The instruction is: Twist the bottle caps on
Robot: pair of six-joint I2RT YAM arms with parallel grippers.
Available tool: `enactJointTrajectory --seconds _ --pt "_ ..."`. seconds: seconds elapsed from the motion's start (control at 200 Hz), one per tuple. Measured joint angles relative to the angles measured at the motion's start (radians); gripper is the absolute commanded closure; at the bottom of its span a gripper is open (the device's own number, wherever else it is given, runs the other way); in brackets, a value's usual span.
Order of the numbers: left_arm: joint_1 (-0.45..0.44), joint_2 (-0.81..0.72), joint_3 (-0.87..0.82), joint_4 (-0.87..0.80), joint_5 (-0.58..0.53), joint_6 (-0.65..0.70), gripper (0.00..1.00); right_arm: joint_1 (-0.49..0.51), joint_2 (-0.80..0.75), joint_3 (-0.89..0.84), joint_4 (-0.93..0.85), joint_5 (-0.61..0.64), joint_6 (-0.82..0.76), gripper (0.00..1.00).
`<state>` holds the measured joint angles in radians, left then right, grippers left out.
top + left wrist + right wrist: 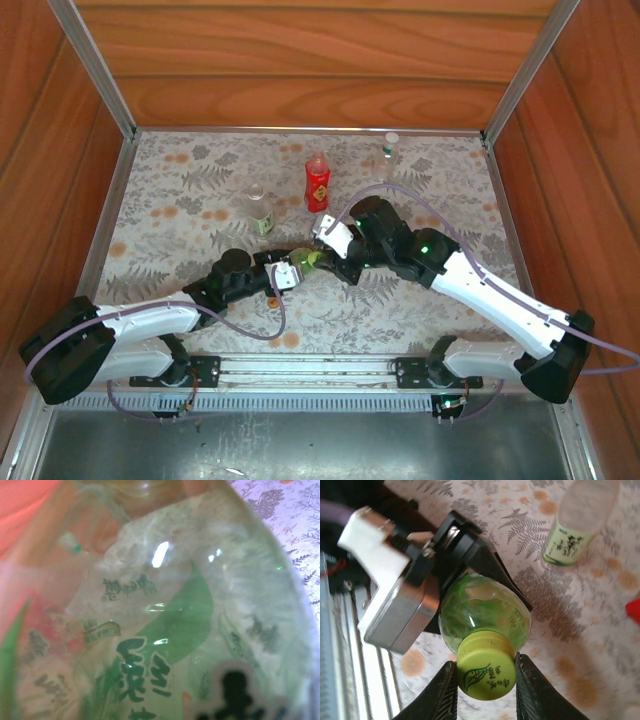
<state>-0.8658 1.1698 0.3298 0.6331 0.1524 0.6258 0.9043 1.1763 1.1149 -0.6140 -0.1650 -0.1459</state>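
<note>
Top: green bottle (314,262) sits mid-table, caught between both arms. Left gripper (296,270) is on its body, right gripper (324,252) at the neck end. Red bottle (317,182) stands well apart behind.

Left wrist: the bottle's printed label (150,665) is hard up against the lens.

Right wrist: left claw's black jaws are part-closed around the bottle's shoulder, holding it. Right claw is narrowed onto the yellow-green cap (486,672), one finger touching each side.

My read: thin plastic, light, squashy, slick. I'd keep the body grip gentle and put torque through the stiff cap rim.
</note>
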Motion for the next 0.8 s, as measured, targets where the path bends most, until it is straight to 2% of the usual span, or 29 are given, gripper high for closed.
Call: enactJointTrajectory --seconds 0.125,0.165,0.19,0.29,0.37,0.425,0.59,0.745,0.804 --pt "0.003 0.013 0.000 -0.008 -0.016 -0.006 0.48 0.000 0.021 0.000 0.006 0.013 0.327 1.00" --pt "0.003 0.018 0.000 -0.013 -0.018 -0.006 0.48 0.000 0.028 0.001 0.002 0.016 0.400 0.96" --pt "0.003 0.022 0.000 -0.014 -0.018 -0.006 0.48 0.000 0.031 0.001 -0.002 0.017 0.439 0.92" --pt "0.003 0.028 0.000 -0.013 -0.016 -0.006 0.48 0.000 0.030 0.000 -0.006 0.019 0.491 0.62" --pt "0.003 0.028 0.004 -0.004 -0.017 -0.017 0.48 -0.002 0.003 -0.026 0.034 0.044 0.458 0.48" --pt "0.003 0.028 0.008 -0.003 -0.019 -0.042 0.48 -0.004 -0.039 -0.067 0.093 0.069 0.425 0.42" --pt "0.007 0.028 0.044 0.000 -0.018 -0.164 0.48 -0.010 -0.187 -0.267 0.397 0.109 0.371 0.38" --pt "0.008 0.028 0.074 0.003 -0.002 -0.257 0.48 -0.010 -0.192 -0.399 0.676 0.127 0.410 0.37" --pt "0.008 0.029 0.081 0.003 0.007 -0.278 0.49 -0.010 -0.179 -0.434 0.766 0.126 0.428 0.40"
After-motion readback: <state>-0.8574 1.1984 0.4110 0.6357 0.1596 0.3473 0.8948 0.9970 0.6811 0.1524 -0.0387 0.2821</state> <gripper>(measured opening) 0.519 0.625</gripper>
